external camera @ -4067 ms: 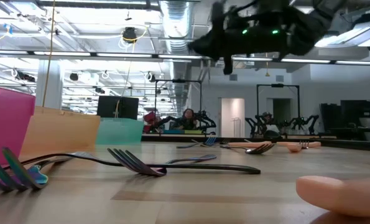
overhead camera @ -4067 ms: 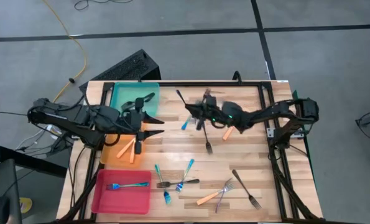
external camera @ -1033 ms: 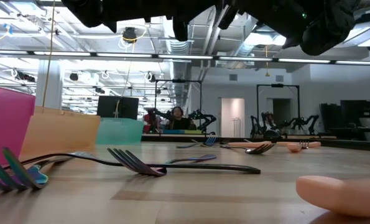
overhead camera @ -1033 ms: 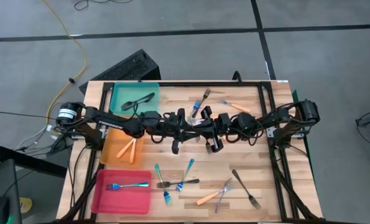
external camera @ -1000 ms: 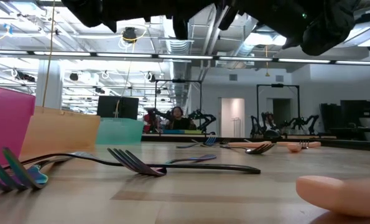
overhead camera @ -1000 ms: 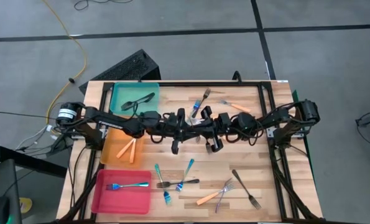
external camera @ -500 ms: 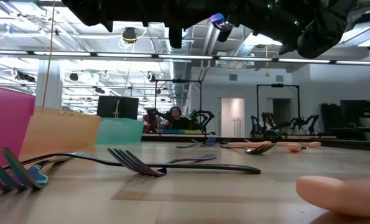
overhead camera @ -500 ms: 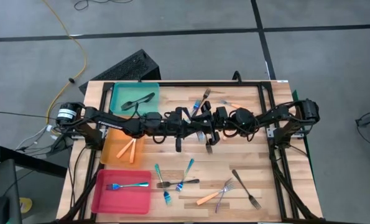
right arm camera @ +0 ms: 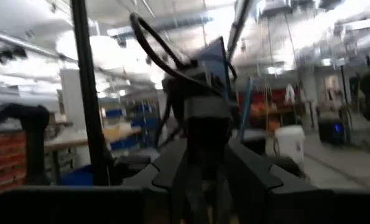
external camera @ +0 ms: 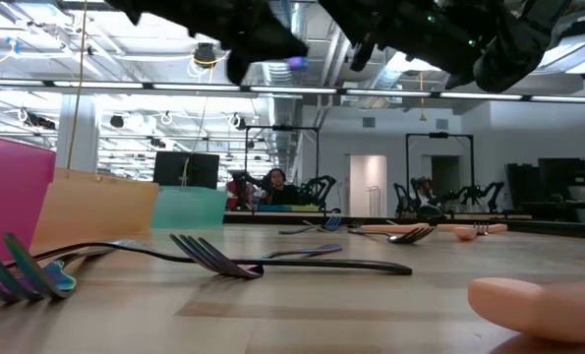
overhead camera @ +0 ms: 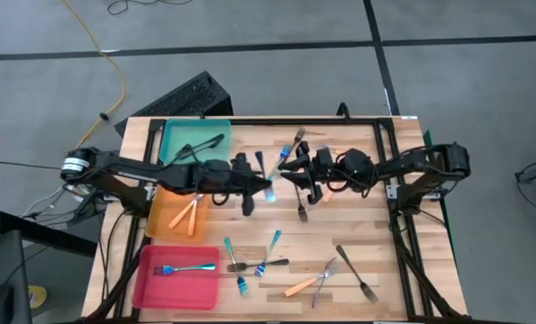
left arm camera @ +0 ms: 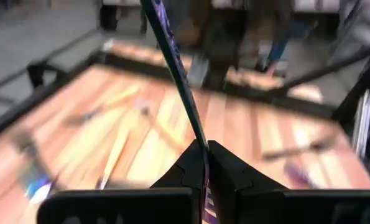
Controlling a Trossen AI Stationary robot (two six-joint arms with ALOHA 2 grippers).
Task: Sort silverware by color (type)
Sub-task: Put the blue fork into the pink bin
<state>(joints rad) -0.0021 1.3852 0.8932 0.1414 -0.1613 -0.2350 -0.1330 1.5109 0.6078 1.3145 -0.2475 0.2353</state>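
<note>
Since a second ago the two arms have parted at the frame's centre: a slim dark fork (left arm camera: 183,93) has passed to the left gripper (overhead camera: 269,192), whose fingers (left arm camera: 191,168) are clamped on its handle, while the right gripper (overhead camera: 295,177) hangs just beside it, fingers part open and empty. More forks (overhead camera: 258,265) lie loose at lower centre of the surface (overhead camera: 358,225); two orange ones sit in the orange tray (overhead camera: 164,220) at left. Light, stiff and slick, such a fork is best pinched mid-handle
</note>
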